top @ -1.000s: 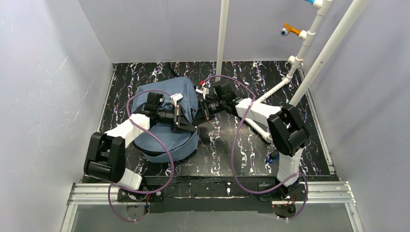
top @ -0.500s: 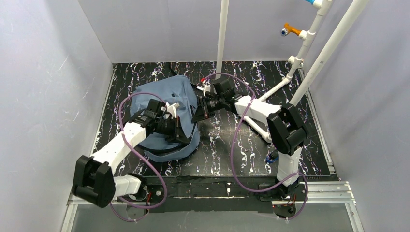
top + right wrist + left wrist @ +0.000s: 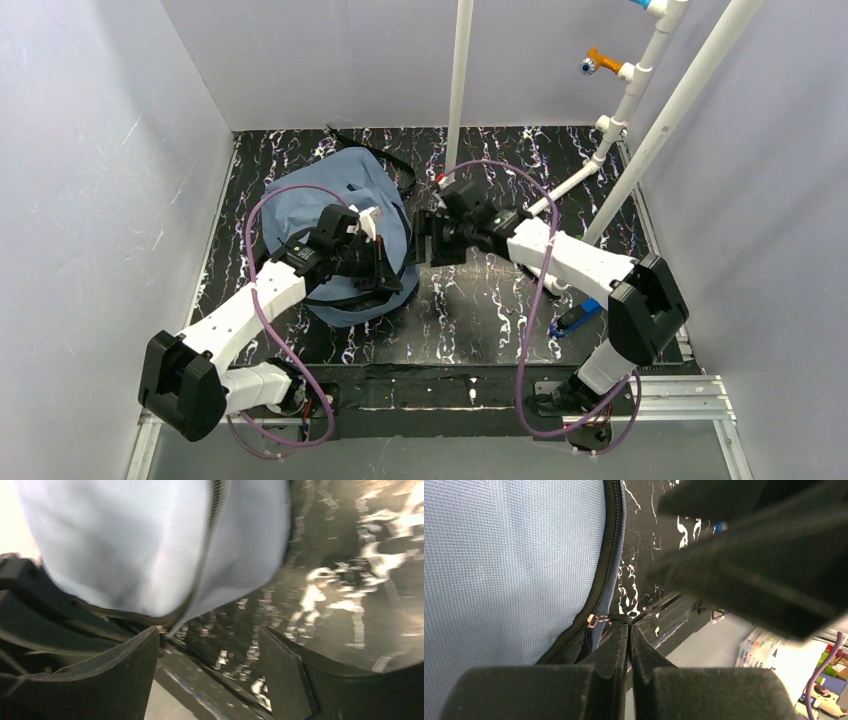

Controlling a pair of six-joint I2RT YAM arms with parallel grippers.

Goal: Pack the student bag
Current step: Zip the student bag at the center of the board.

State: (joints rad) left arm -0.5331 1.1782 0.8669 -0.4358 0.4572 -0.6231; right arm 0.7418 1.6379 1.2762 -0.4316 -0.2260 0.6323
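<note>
The student bag (image 3: 320, 205) is a slate-blue backpack lying flat on the black marbled table, left of centre. My left gripper (image 3: 388, 274) is at the bag's near right edge. In the left wrist view it (image 3: 629, 626) is shut on the black zipper pull cord, right beside the copper slider (image 3: 592, 620) of the black zipper (image 3: 610, 555). My right gripper (image 3: 426, 243) hovers just off the bag's right side. Its jaws (image 3: 210, 647) stand open with nothing between them, and the bag's fabric (image 3: 135, 540) lies just beyond its fingertips.
A black strap (image 3: 378, 153) trails off the bag's far side. A small blue object (image 3: 577, 318) lies on the table near the right arm. White pipes (image 3: 461, 80) rise at the back and right. Grey walls close in three sides.
My right gripper has opened, let go of the bag's edge and drawn back to the right. The left gripper has moved toward the near edge, still shut, and the bag has shifted a little.
</note>
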